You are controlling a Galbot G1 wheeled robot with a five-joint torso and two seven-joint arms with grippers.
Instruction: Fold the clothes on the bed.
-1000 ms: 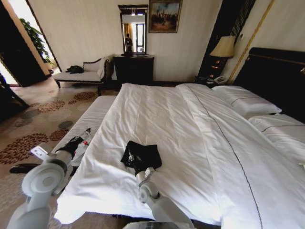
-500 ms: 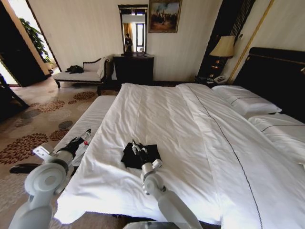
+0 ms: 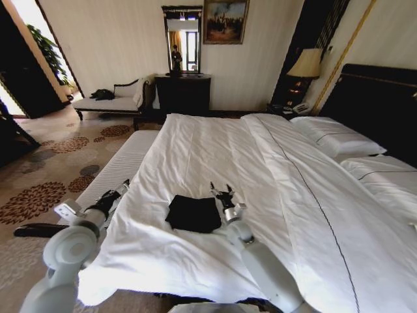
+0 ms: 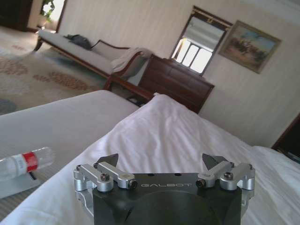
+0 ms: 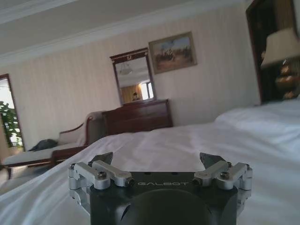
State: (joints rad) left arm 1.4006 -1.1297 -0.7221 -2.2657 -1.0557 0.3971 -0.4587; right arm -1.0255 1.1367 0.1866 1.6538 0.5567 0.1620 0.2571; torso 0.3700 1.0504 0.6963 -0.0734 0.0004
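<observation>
Right jaws: you have them spread apart, nothing between them; both fingertips stand well separated in the right wrist view.
Right gripper (image 3: 221, 192): it sits over the white duvet (image 3: 215, 156), just beside the right edge of the T-shirt, at about 2 o'clock from it. From the head view you cannot tell whether it touches the fabric.
Left jaws: apart as well, holding nothing; the left wrist view shows the two tips wide of each other.
Left gripper (image 3: 122, 186): it hangs at the bed's left edge, at about 9 o'clock from the T-shirt and well apart from it.
T-shirt (image 3: 193, 213): black, lying as a compact, roughly rectangular bundle on the duvet near the foot end of the bed (image 3: 381, 98), between your two grippers. No lettering can be made out.
Bench (image 3: 120, 163): narrow, white-topped, running alongside the bed's left side, at about 10 o'clock from the left gripper.
Bottle (image 4: 24, 162): clear plastic with a red label, lying on its side on the bench.
Pillows (image 3: 335, 137): white, against the dark headboard, at about 2 o'clock from the T-shirt.
</observation>
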